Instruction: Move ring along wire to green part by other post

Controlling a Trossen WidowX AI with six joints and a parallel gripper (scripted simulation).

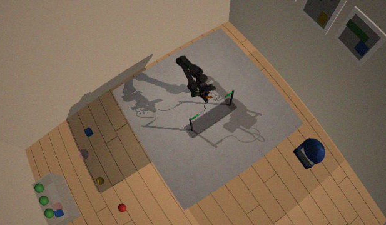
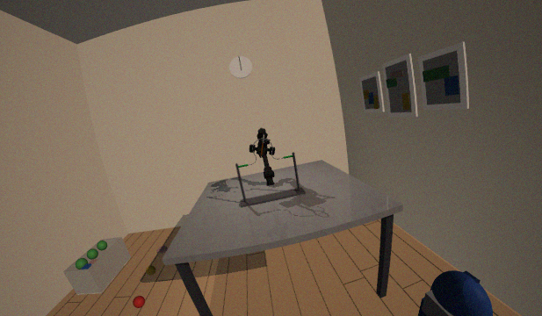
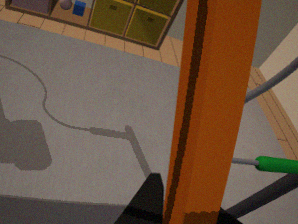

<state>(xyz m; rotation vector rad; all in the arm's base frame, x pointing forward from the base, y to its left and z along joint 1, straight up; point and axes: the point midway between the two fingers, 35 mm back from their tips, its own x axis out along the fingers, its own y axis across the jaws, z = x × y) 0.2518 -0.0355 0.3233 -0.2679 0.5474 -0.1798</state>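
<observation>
My gripper (image 1: 207, 97) (image 2: 262, 150) (image 3: 162, 183) is shut on the orange handle (image 1: 209, 97) (image 2: 263, 149) (image 3: 215, 100), which rises past the fingers in the wrist view. It is held above the stand, between the two posts. The thin grey wire (image 1: 205, 108) (image 2: 255, 161) (image 3: 244, 161) curves around the gripper. Green parts (image 1: 194, 117) (image 1: 229, 94) (image 2: 242, 166) (image 2: 288, 156) sit by the dark posts (image 1: 191, 125) (image 1: 232, 97) (image 2: 241, 182) (image 2: 296, 173); one green part (image 3: 279, 165) shows at right in the wrist view. The ring cannot be told from the wire, so its threading is unclear.
The posts stand on a dark base (image 1: 211, 120) (image 2: 272, 197) on the grey table (image 1: 258, 125) (image 2: 341, 211). Shadows of the arm and stand fall across the table. A crate (image 1: 71, 203) (image 2: 108, 268), a red ball (image 1: 122, 207) (image 2: 139, 302) and a blue object (image 1: 314, 150) (image 2: 461, 294) are beyond the table.
</observation>
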